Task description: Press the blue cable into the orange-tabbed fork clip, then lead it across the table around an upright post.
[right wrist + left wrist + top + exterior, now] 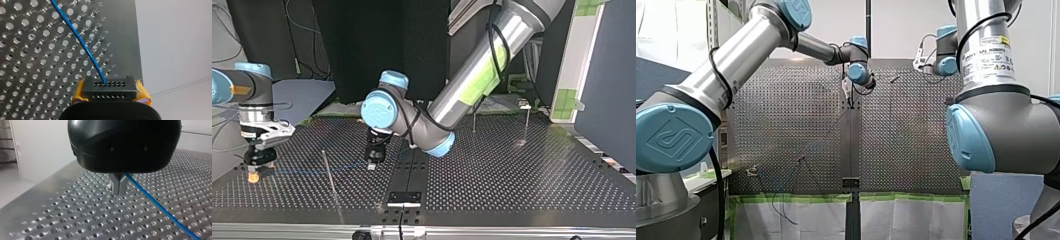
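— Top view, starting at its left: what do we have?

— We have my right gripper low over the perforated table. Our right wrist view shows its yellow pads clamped on a black block full of small holes, and the blue cable enters one of those holes.

— And moving rightward?

— The cable runs low along the table from that block and crosses the line of the upright post; we cannot tell on which side it passes. Next comes my left gripper, pointing down near the table's middle seam. In our left wrist view its metal fingers are pressed together on the cable, which leaves right at them and slants away over the holes.

— Further right?

— We see another post and a last post, well apart from both grippers.
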### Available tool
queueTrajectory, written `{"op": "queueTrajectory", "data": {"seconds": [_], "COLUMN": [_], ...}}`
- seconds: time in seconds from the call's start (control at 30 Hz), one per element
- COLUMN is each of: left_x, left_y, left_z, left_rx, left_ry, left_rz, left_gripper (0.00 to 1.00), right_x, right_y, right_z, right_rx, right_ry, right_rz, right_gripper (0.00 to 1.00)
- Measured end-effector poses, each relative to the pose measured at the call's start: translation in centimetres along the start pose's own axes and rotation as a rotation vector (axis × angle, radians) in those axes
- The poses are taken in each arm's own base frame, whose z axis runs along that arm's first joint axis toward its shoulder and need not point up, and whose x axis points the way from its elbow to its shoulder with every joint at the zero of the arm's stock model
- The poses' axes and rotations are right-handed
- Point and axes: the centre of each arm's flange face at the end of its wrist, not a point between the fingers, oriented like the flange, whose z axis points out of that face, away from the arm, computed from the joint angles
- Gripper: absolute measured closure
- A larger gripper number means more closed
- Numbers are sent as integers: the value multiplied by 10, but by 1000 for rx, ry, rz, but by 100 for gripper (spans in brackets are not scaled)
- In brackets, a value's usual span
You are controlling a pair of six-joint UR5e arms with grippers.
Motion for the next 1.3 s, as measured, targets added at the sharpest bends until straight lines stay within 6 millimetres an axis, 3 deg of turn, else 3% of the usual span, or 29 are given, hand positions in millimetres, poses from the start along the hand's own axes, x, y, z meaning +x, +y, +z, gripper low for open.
{"op": "queueTrajectory", "data": {"seconds": [0.23,0.53,1.17,1.23,1.3], "left_x": [0,15,17,18,19], "left_y": [15,39,45,43,41], "left_z": [13,28,28,27,26], "left_rx": [8,-11,-31,-29,-28], "left_ry": [-23,-6,6,10,15], "left_rz": [-32,-31,-11,-3,10], "left_gripper": [100,100,100,85,80], "right_x": [-20,-43,-117,-120,-123], "right_y": [10,20,24,24,22], "right_z": [8,12,9,8,7], "right_rx": [-10,-22,-32,-33,-32], "right_ry": [-23,-53,-176,-182,-187], "right_rz": [5,11,38,38,38], "right_gripper": [100,100,100,100,100]}}
